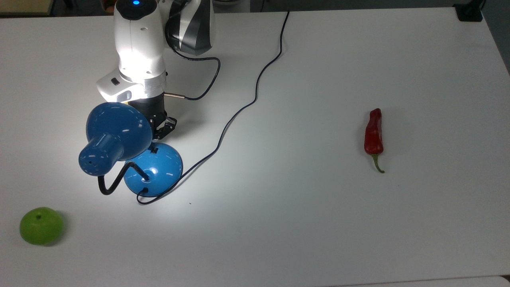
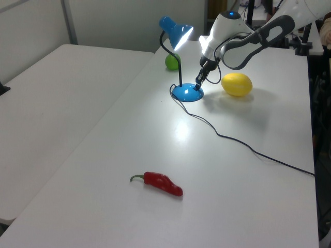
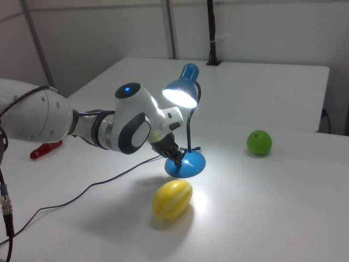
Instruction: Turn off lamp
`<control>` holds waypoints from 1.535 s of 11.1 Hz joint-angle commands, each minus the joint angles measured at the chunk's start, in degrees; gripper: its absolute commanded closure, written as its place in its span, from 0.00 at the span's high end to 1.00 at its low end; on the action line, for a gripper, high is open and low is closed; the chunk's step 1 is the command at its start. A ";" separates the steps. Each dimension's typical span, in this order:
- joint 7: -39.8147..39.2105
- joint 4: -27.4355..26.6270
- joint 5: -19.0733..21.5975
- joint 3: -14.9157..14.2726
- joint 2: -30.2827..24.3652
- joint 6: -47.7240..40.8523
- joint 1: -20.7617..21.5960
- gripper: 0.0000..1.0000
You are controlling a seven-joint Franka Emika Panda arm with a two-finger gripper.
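The blue lamp [image 1: 117, 127] stands lit at the top view's left, its bell shade casting a bright pool on the white table. Its domed base [image 1: 163, 167] carries a small black switch [image 1: 153, 151], and the thin black cord [image 1: 255, 85] runs off to the table's far edge. My gripper [image 1: 159, 133] is shut and points down at the base's edge by the switch, partly behind the shade. In the left view the gripper [image 2: 198, 86] tip meets the base [image 2: 185, 94]. In the right view the gripper [image 3: 175, 157] touches the base [image 3: 190, 164] under the glowing shade [image 3: 182, 90].
A green apple [image 1: 41, 225] lies near the top view's lower left corner. A red chili pepper [image 1: 373, 133] lies far to the top view's right. A yellow lemon [image 2: 237, 84] sits close beside the arm, to the left view's right of the lamp.
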 commanded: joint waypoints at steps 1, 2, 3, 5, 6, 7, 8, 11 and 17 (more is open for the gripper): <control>-0.73 0.59 0.31 0.37 0.86 1.46 -0.14 0.00; -0.73 0.50 0.31 0.37 1.03 1.46 -0.13 0.00; -0.65 0.42 0.31 0.37 1.29 1.37 0.04 0.00; -0.47 0.07 0.40 0.37 1.38 0.76 0.04 0.00; 0.23 -0.46 0.40 0.37 1.38 0.49 0.13 0.00; 0.32 -0.46 0.49 0.37 1.30 0.49 0.13 0.00; 0.41 -0.46 0.49 0.37 1.21 -0.47 0.22 0.00; 0.76 -0.11 0.49 0.37 0.59 -4.95 0.22 0.00; 2.43 0.33 0.75 3.43 -6.77 -19.60 0.57 0.00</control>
